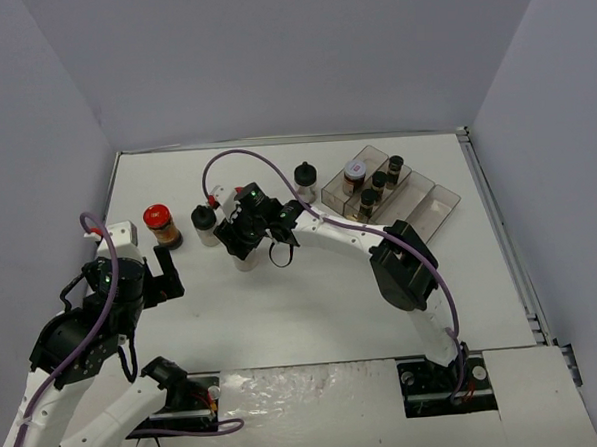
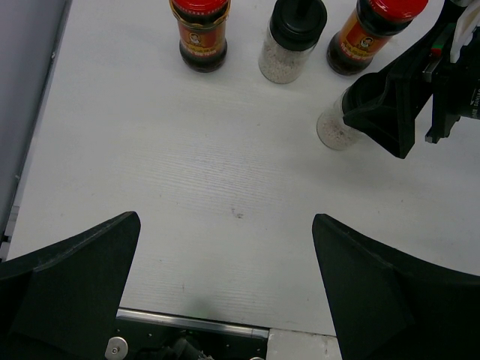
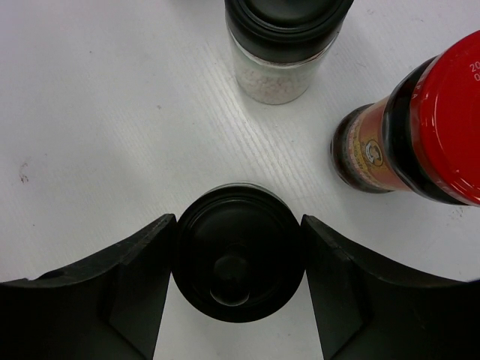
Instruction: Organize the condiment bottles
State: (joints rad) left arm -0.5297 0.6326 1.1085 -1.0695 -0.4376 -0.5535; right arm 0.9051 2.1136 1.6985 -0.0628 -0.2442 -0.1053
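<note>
Left of centre on the table (image 1: pixel 313 313), the right gripper (image 3: pixel 238 240) has its jaws pressed against both sides of a jar (image 2: pixel 335 129) by its black cap. The jar stands upright near a red-capped jar (image 3: pixel 420 127). The left gripper (image 2: pixel 225 221) hangs wide open, empty. This looks like the pick-up. Next it needs a straight lift clear of the neighbours, then a carry to the tray (image 1: pixel 448 201).

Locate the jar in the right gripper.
Top view, left of centre: the black-capped jar is under the right gripper, beside a red-capped jar.
</note>
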